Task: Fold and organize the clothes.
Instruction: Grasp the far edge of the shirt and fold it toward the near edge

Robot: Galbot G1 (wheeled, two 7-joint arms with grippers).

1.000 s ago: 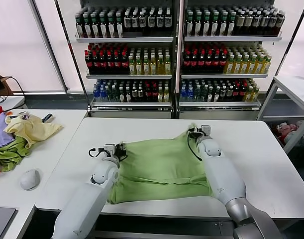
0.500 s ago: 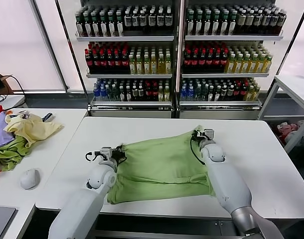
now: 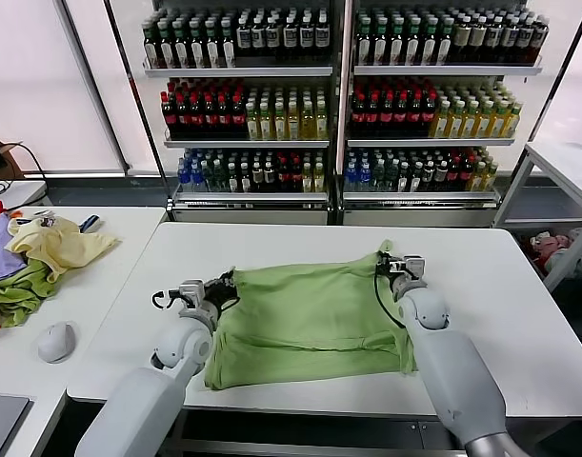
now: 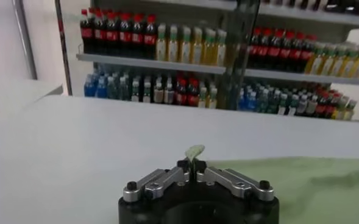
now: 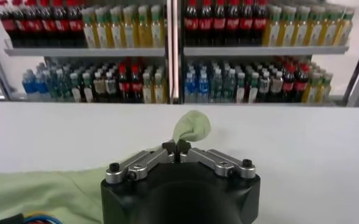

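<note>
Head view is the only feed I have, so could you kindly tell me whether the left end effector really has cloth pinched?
Observer: Yes. In the left wrist view the left end effector is shut on a small tuft of the light green shirt.
Operator: Thank you. And the right one?
Observer: The right end effector is shut too, with a rounded fold of shirt bulging out beyond its tips.
Operator: Is anything lying just ahead of either?
Observer: Both wrist views show only bare white table ahead, up to the bottle shelves.
</note>
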